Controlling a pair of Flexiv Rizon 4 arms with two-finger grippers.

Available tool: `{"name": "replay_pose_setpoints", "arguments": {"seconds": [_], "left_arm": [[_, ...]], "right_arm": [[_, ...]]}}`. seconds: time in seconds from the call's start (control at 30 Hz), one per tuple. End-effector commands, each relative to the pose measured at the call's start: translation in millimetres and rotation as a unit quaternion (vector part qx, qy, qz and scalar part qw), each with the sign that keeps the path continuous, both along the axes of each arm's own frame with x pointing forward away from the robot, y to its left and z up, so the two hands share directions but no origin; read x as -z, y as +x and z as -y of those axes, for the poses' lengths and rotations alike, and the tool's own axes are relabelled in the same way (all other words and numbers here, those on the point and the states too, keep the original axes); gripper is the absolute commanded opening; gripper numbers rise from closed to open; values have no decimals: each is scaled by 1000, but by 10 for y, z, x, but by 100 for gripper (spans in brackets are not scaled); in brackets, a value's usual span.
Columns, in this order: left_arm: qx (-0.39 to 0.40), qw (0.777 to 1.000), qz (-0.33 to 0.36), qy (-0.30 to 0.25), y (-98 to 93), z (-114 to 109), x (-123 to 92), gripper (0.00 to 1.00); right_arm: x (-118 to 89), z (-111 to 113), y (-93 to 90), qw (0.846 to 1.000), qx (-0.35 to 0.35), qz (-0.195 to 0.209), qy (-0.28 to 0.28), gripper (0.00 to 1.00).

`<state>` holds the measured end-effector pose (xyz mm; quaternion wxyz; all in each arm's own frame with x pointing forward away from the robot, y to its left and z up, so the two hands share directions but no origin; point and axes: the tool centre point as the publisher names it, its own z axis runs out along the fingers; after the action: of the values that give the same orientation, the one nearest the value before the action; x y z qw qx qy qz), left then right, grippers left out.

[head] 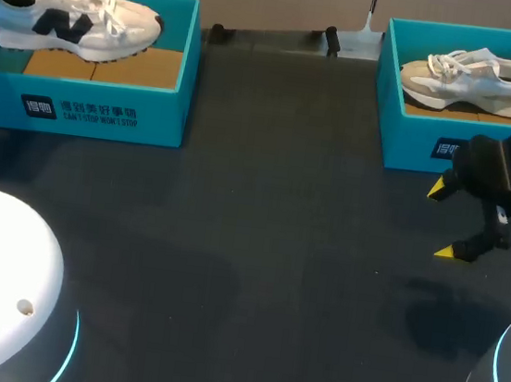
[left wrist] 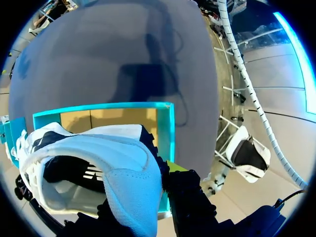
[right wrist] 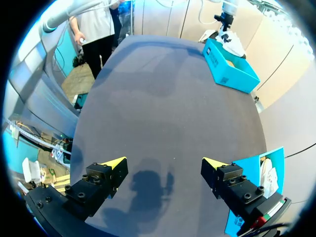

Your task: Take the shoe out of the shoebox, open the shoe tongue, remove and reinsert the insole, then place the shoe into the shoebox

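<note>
Left gripper (left wrist: 154, 190) clamps the white shoe (head: 81, 16), likely light and soft-sided, by its stiffer heel collar above the shoebox (head: 98, 108); right gripper (head: 446, 220) hangs wide open.

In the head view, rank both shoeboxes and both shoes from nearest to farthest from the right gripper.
From the right gripper:
1. right shoebox, just beyond it.
2. pale shoe, inside that box.
3. left shoebox, across the table.
4. white shoe, over that box.
</note>
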<state>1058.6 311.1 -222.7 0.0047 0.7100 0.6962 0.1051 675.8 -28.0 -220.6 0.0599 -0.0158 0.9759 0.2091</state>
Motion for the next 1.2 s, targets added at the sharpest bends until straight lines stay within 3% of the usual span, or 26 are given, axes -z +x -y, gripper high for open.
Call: {"name": "replay_pose_setpoints", "arguments": {"seconds": [0.03, 0.7, 1.2], "left_arm": [[-4, 1000, 5, -1, 70, -4, 69, 0], [-7, 1000, 18, -1, 366, 191, 603, 0], [-1, 1000, -25, 3, 326, 257, 930, 0]], "right_arm": [[17, -7, -1, 1000, 1, 1, -1, 100], [17, -7, -1, 1000, 1, 1, -1, 100], [17, -7, -1, 1000, 1, 1, -1, 100]]}}
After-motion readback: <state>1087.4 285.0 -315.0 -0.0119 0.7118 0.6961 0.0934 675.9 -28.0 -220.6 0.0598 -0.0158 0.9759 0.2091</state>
